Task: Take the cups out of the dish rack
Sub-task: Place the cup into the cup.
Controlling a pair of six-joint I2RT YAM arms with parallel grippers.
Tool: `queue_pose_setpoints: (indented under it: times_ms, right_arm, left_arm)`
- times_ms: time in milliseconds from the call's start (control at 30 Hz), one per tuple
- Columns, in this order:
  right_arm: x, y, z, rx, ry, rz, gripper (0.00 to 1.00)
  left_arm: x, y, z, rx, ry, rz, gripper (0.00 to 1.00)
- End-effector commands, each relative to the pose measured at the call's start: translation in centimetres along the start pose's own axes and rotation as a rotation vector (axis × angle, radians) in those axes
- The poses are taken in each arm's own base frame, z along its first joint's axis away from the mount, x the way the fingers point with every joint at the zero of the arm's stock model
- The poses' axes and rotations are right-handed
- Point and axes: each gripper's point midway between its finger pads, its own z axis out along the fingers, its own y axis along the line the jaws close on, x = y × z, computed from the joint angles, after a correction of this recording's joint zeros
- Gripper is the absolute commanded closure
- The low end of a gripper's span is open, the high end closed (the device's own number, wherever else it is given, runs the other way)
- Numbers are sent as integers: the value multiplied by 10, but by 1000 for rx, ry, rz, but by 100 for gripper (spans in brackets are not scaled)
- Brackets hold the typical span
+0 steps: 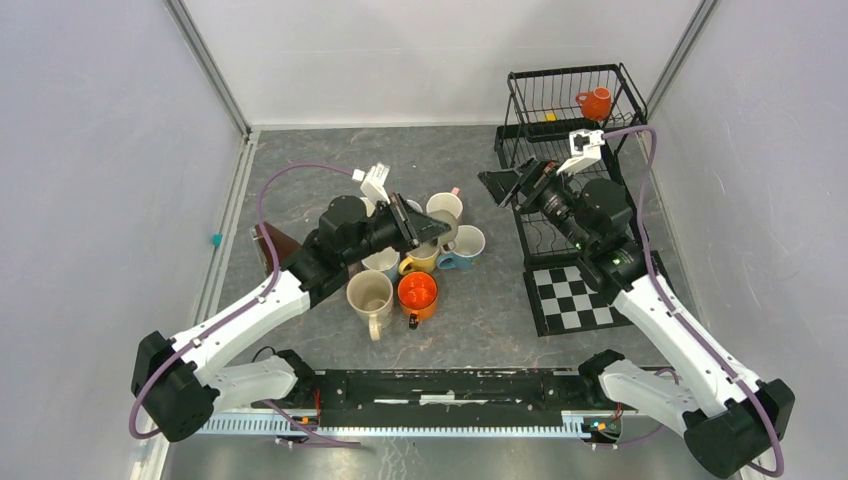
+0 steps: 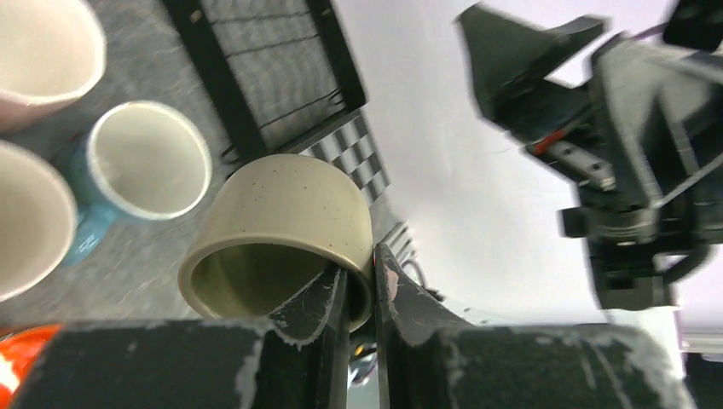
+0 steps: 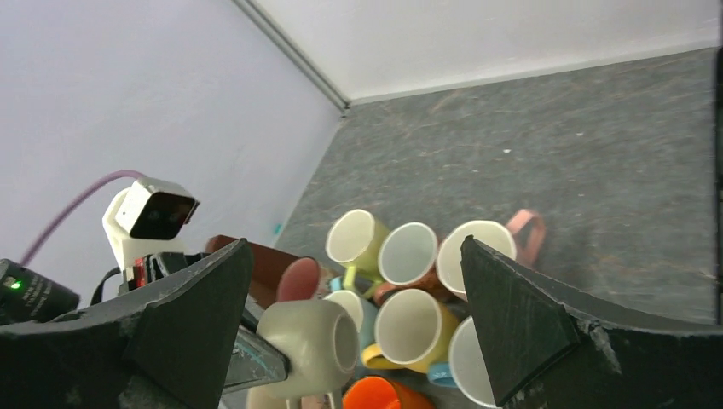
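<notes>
My left gripper point(image 1: 428, 228) is shut on the rim of a grey-olive cup point(image 2: 290, 213), one finger inside and one outside. It holds the cup tipped on its side over a cluster of cups point(image 1: 420, 265) on the table: cream point(image 1: 369, 295), orange point(image 1: 417, 292), light blue point(image 1: 465, 243), yellow and pink. An orange cup point(image 1: 595, 102) sits in the upper tier of the black dish rack point(image 1: 560, 72). My right gripper point(image 1: 505, 185) hangs open and empty between the rack and the cluster. In the right wrist view the held cup point(image 3: 311, 345) lies below the gripper point(image 3: 354, 247).
A checkered mat point(image 1: 572, 297) lies in front of the rack. A flat brown wedge point(image 1: 275, 245) sits left of the cups, beside the left arm. White walls close in the table on the left, right and far sides.
</notes>
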Motion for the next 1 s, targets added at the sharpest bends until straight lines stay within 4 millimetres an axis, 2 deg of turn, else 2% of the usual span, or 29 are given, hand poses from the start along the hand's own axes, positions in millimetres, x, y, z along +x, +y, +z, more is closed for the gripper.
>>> queue_pose_setpoints:
  times_ms: [0,133,367,700,967]
  right_arm:
    - [-16,-19,-11,128,-4,-151,2]
    - [-17,-43,-15,199,32,-209,2]
    - [-3,-75,-20,223,109,-196,2]
    - [11,-92,-28,244,142,-212,2]
    - [14,-95,-27,241,153,-217,2]
  left_arm:
    - [8,11,-14,-104,53,106,98]
    - [25,26,-20,-222,152,179,98]
    - [47,59,-34,-423,269,290,98]
    - [84,92,-34,-584,438,312,98]
    - [86,104,-29,-632,447,316,98]
